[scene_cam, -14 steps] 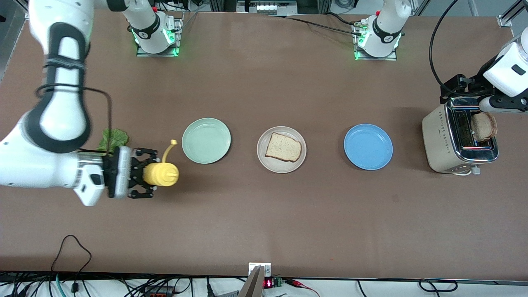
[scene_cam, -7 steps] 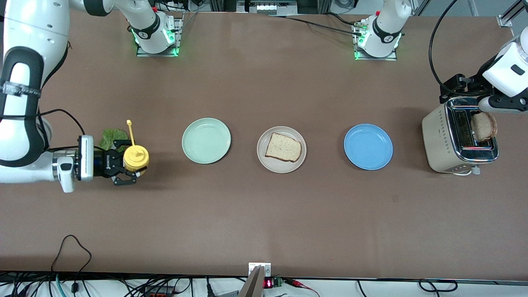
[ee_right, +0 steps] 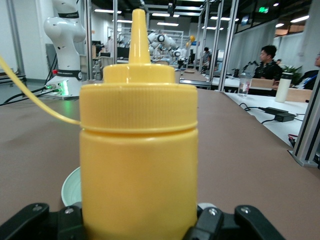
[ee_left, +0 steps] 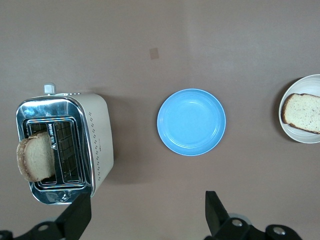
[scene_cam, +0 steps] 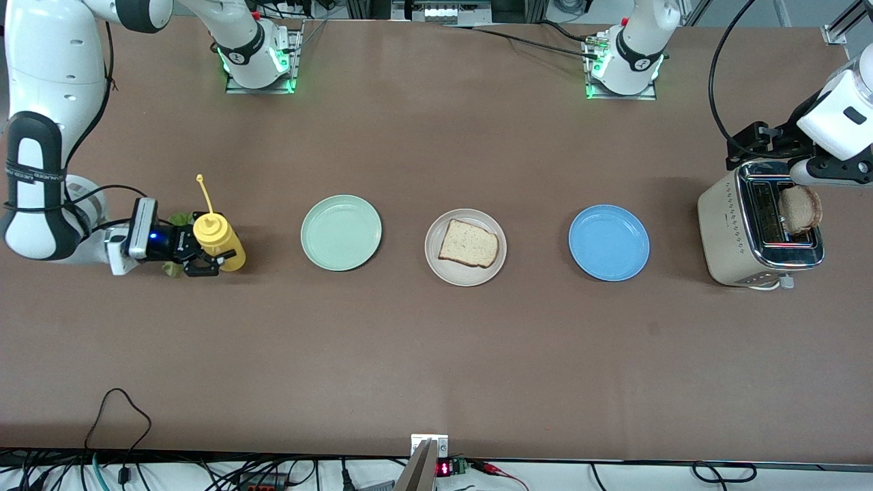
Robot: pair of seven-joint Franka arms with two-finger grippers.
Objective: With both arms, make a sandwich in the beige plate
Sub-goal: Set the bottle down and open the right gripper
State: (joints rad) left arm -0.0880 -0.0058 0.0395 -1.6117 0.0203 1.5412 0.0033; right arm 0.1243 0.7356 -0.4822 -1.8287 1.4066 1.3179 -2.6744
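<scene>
One tan bread slice (scene_cam: 468, 243) (ee_left: 303, 112) lies on the beige plate (scene_cam: 466, 279) (ee_left: 300, 138) at mid table. A second slice (scene_cam: 801, 209) (ee_left: 36, 156) stands in the toaster (scene_cam: 733, 232) (ee_left: 97, 135). My left gripper (scene_cam: 753, 144) (ee_left: 145, 220) hangs open and empty over the toaster. My right gripper (scene_cam: 208, 251) (ee_right: 140, 225) is shut on the yellow squeeze bottle (scene_cam: 217, 235) (ee_right: 139, 150), held upright low at the table toward the right arm's end. Only scraps of the green lettuce leaf (scene_cam: 179, 219) show past that gripper.
A mint-green plate (scene_cam: 341, 232) (ee_right: 70, 187) lies between the bottle and the beige plate. A blue plate (scene_cam: 609, 242) (ee_left: 191, 122) lies between the beige plate and the toaster. The bottle's cap strap (scene_cam: 203, 191) sticks up from it.
My right arm has swung the bottle away from the mint-green plate toward its own end of the table, turning it upright and lowering it by the lettuce. The left arm has not moved.
</scene>
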